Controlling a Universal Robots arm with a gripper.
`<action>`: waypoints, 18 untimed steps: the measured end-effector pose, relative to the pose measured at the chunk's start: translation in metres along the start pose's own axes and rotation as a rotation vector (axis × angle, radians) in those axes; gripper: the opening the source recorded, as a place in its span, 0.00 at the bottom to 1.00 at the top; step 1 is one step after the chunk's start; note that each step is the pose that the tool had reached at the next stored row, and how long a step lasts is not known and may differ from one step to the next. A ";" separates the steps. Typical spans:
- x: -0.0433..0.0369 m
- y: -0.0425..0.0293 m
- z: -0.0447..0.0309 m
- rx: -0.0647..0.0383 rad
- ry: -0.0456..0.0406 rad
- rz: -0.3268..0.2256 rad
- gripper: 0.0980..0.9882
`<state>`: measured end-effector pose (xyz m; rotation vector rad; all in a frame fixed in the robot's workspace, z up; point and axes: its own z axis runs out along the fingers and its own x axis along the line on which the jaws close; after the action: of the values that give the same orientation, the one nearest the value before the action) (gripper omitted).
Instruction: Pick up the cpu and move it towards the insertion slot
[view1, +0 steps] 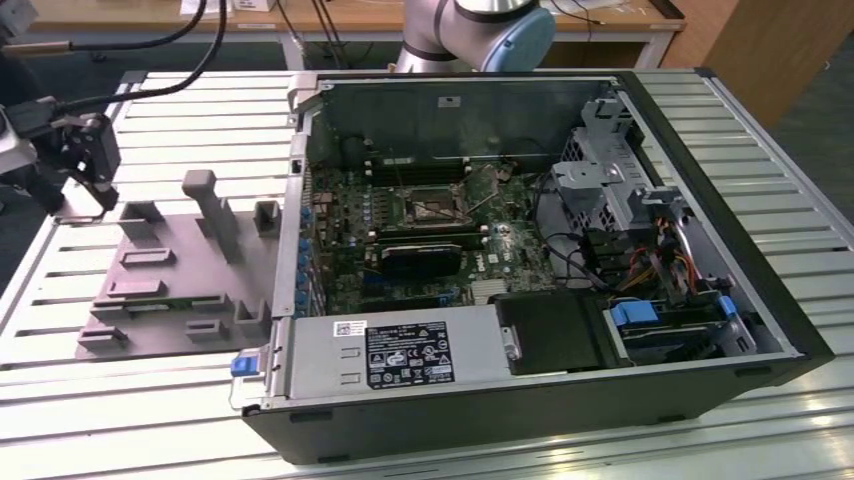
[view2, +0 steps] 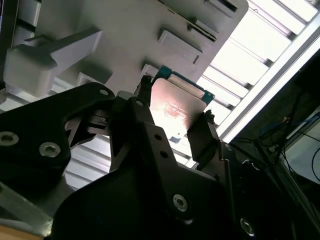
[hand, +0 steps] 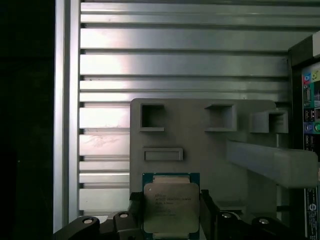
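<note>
- Gripper (view2: 175, 114), black, has its two fingers (view2: 204, 134) clamped on opposite edges of the cpu (view2: 176, 106).
- In both wrist views the cpu shows its silvery top and thin green rim (hand: 171, 176), and it sits over one edge of the grey plate (hand: 200, 135).
- That plate carries raised grey blocks and a tall post (view1: 207, 205), and it lies on the slatted metal table (view1: 120, 400).
- In the exterior view the gripper (view1: 83, 205) hangs at the plate's far corner, on the side away from the computer case (view1: 534, 405).
- The case lies open just beside the plate, on the exterior view's right.
- Inside the case, well apart from the plate, is the insertion slot (view1: 430, 207), a shiny-framed square on the circuit board.
</note>
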<state>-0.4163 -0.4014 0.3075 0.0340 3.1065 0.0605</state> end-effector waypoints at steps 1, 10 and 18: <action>-0.0001 0.0001 -0.0034 0.000 -0.0001 0.000 0.49; -0.0012 0.0014 -0.0354 0.000 -0.0023 0.000 0.49; -0.0021 0.0025 -0.0628 0.000 -0.0042 0.000 0.49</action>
<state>-0.4163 -0.4014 0.3704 0.0338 3.1023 0.0605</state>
